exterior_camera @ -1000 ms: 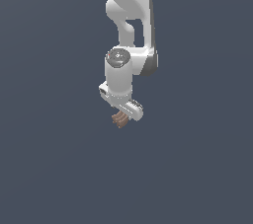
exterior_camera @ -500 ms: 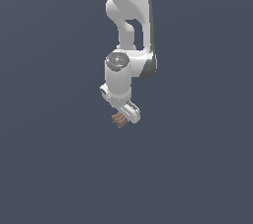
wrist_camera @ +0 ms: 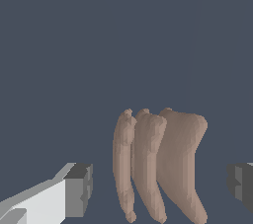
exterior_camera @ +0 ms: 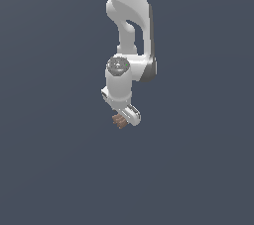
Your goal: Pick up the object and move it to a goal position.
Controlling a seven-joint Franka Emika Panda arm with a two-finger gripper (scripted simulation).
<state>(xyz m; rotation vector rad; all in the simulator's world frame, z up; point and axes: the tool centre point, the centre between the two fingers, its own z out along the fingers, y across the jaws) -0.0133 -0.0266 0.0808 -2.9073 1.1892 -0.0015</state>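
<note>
The object (exterior_camera: 118, 120) is a small brown ridged lump, seen in the exterior view right under the tip of the white gripper (exterior_camera: 124, 119). In the wrist view the object (wrist_camera: 158, 164) shows as three curved brown segments side by side. It lies between the two grey fingertips (wrist_camera: 79, 188), with a narrow gap of background on each side. The jaws stand apart and straddle the object without visibly touching it.
The white arm (exterior_camera: 130, 16) comes down from the top of the exterior view. Around it there is only a uniform dark grey-blue background, with no edges or other objects in view.
The wrist has sunk slightly toward the object and the hand has turned a little. The object has stayed in the same place.
</note>
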